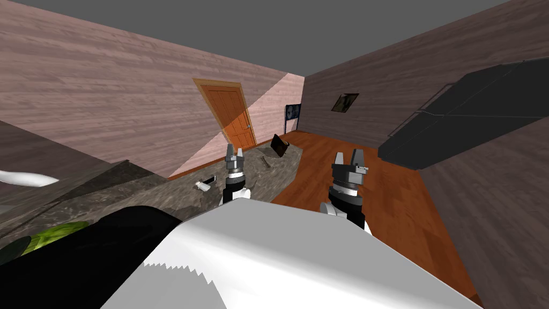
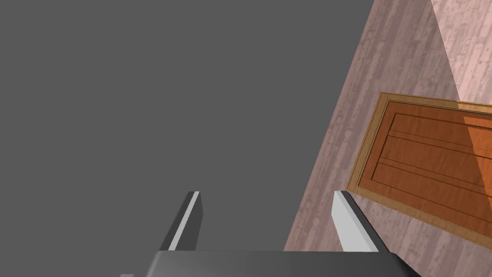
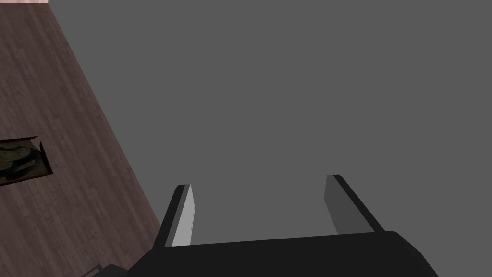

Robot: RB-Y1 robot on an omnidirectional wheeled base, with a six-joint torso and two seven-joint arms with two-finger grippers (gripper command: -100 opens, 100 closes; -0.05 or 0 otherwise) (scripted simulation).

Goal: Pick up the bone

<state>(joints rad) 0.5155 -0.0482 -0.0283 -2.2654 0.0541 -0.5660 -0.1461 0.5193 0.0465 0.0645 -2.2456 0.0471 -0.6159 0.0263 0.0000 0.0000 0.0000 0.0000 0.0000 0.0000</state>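
A grey stone counter [image 1: 161,190] runs along the left wall. On it, just left of my left forearm, lies a small white object [image 1: 202,185] that may be the bone, beside a short dark piece [image 1: 208,179]. My left gripper [image 1: 235,152] is raised over the counter, pointing up and away, with its fingers open [image 2: 266,211] and nothing between them. My right gripper [image 1: 349,157] is held up over the wooden floor, also open [image 3: 259,207] and empty.
Farther along the counter lie a thin grey item [image 1: 266,160] and a black tilted slab [image 1: 279,145]. An orange door [image 1: 231,113] is in the left wall. A large dark cabinet [image 1: 466,118] stands at the right. A green thing [image 1: 56,235] sits at the near left.
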